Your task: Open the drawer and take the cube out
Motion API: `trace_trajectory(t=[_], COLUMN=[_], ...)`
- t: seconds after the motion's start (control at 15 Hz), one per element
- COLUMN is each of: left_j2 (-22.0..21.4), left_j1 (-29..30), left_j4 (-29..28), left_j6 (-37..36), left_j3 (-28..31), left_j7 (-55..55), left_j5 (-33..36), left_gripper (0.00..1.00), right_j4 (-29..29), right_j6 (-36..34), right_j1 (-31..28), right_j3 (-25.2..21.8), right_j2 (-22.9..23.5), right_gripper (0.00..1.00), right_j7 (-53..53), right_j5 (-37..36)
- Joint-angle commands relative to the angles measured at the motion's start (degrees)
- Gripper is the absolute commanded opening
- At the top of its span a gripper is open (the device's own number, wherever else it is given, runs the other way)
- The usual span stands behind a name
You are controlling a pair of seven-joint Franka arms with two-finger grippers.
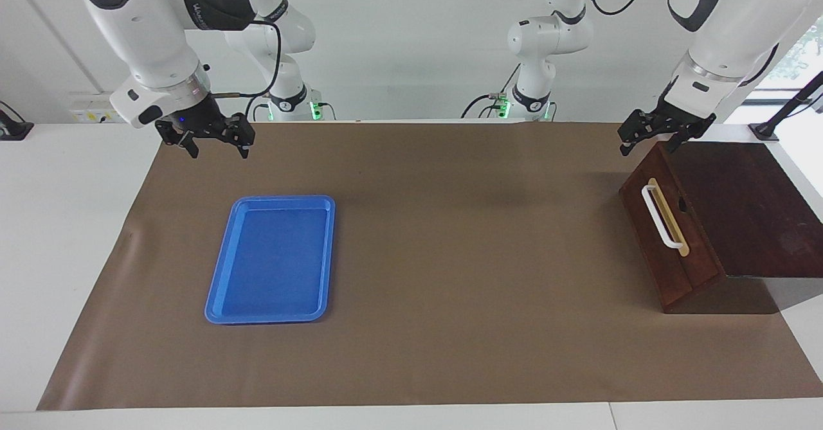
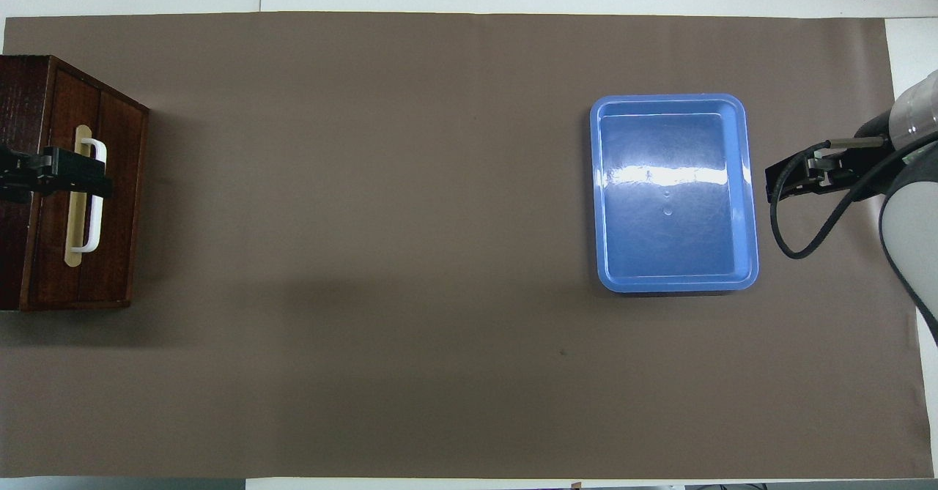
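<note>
We see the drawer (image 1: 669, 237) shut at the left arm's end, cube hidden inside presumably. Left gripper (image 1: 665, 135) hangs open above the box, right gripper (image 1: 215, 141) open near the blue tray (image 1: 270, 259). Risk: fingers slip off the white handle (image 1: 662, 218), or the box drags.

One camera sits high across the table looking back at both robots, so their bases line the top edge. The other hangs way up over the robots' end, aimed steeply down and forward. Both take in the whole brown mat (image 1: 450, 256), the blue tray (image 1: 222, 288) and the wooden box (image 2: 22, 182), just flipped half a turn.
</note>
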Motion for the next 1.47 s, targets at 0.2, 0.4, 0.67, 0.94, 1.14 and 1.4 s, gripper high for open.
trace_trajectory(t=[0.2,0.4,0.67,0.94,1.14,1.4], left_j2=[-0.6,-0.6,-2.0,-1.4,1.6,7.0], left_j1=[-0.6,-0.6,-1.7,-2.5,-4.2,-7.2], left_j4=[-0.9,-1.1,-4.6,-8.0,-8.8,-8.5], left_j6=[0.7,0.9,4.2,9.6,12.4,16.0], left_j3=[0.6,0.7,0.3,0.2,0.2,0.2], left_j7=[0.7,0.8,0.8,0.7,0.1,-4.1], left_j5=[-0.9,-0.8,2.6,11.0,19.4,27.6], left_gripper=[1.0,1.0,1.0,1.0,1.0,1.0], right_j4=[-0.6,-0.6,-0.6,-1.9,-3.3,-3.9], right_j6=[-0.4,-0.6,-0.1,4.6,7.2,9.3], right_j1=[-0.8,-0.4,-0.9,-1.4,-1.1,-1.1], right_j3=[0.3,0.4,0.3,0.3,0.4,0.7], right_j2=[-0.8,-0.8,-0.8,-0.8,0.2,2.6], right_gripper=[1.0,1.0,1.0,1.0,1.0,1.0], right_j7=[-0.9,-1.1,-5.8,3.8,16.8,34.3], right_j5=[-0.1,-0.1,0.0,0.2,0.2,5.2])
